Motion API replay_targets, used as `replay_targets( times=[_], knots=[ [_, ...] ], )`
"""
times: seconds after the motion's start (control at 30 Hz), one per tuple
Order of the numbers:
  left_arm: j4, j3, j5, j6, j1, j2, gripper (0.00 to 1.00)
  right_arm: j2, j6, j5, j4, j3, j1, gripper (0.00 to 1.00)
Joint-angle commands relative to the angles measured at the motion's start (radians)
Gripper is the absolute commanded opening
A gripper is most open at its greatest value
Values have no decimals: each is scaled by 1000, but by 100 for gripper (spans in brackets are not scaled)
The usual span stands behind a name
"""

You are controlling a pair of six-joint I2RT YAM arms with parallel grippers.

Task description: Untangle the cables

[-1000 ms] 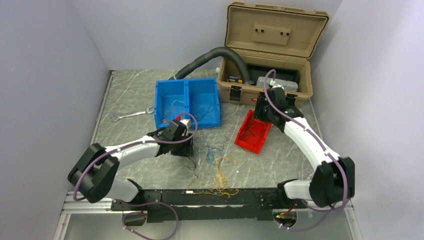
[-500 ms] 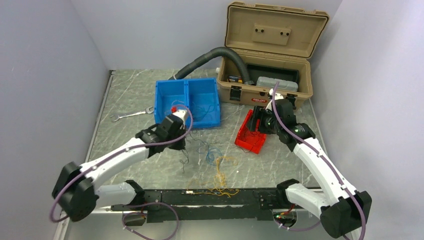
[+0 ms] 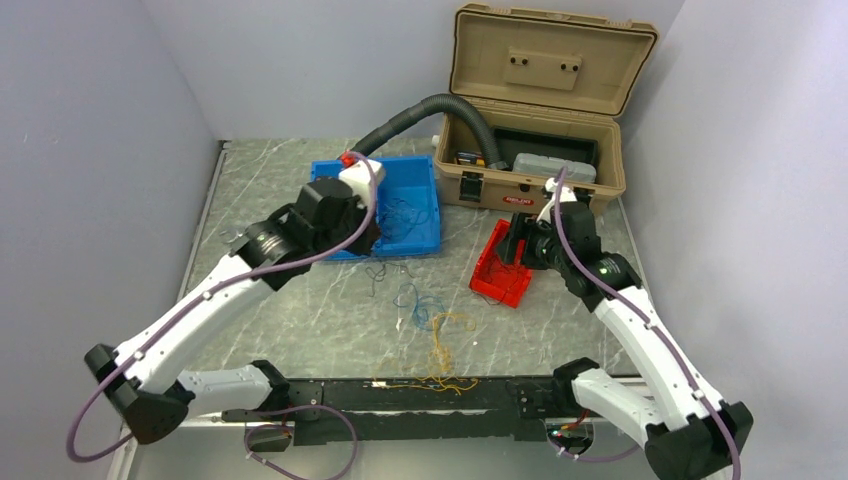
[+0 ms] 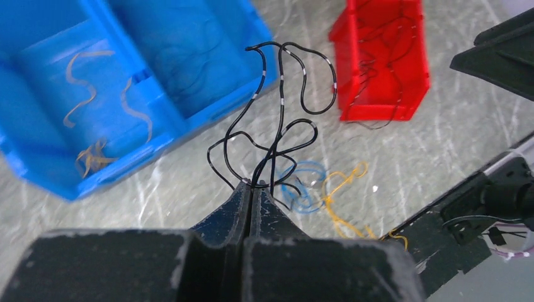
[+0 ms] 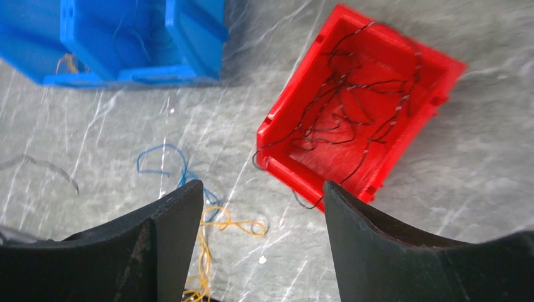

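So the left tool [image 4: 252, 189] is clamped fully shut, fingertips pressed together, and it's got one black cable [image 4: 278, 94] pinched right at the tips. That cable has little pale bands along it and loops out in a loose squiggle in front of the tool. In the left wrist view it sits over the strip of table [image 3: 300, 330] between the blue bin [image 4: 38, 165] and the red bin [image 4: 352, 114]. Can't tell if its loose end is touching the table or not. From the top camera that tool is right at the near edge of the blue bin. The right tool [image 5: 261, 192] is spread wide with nothing between the fingers, hanging above the red bin. The red bin has a messy heap of black cables [image 5: 343, 119] in it, with a strand or two spilling over the near rim. In the blue bin, one compartment holds a few tan cables [image 4: 82, 94] and the other has some thin dark ones, hard to make out. Loose on the table between the bins and the arm bases there's a blue cable [image 5: 165, 151] curled up, and a yellow cable [image 5: 217, 225] tangled just beside it on the near side. Behind it all is an open tan toolbox [image 3: 540, 60] with a grey hose [image 3: 420, 108] running out of it.
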Motion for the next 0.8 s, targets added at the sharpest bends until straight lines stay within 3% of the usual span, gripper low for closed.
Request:
replay_targets(
  times=[0.0,0.3,0.53,0.77],
  knots=[
    [175,100,116,30,-39,128,0,-84,27,206,-59,98,1,72],
    [379,298,90,10,-146,480,0,-229,137,551,-111,134,-1,72],
    [588,352,22,15,-204,703,0,-262,139,629,-89,151,-1,72],
    [647,469,37,36,-263,926,0,-251,138,638,-92,128,0,71]
  ],
)
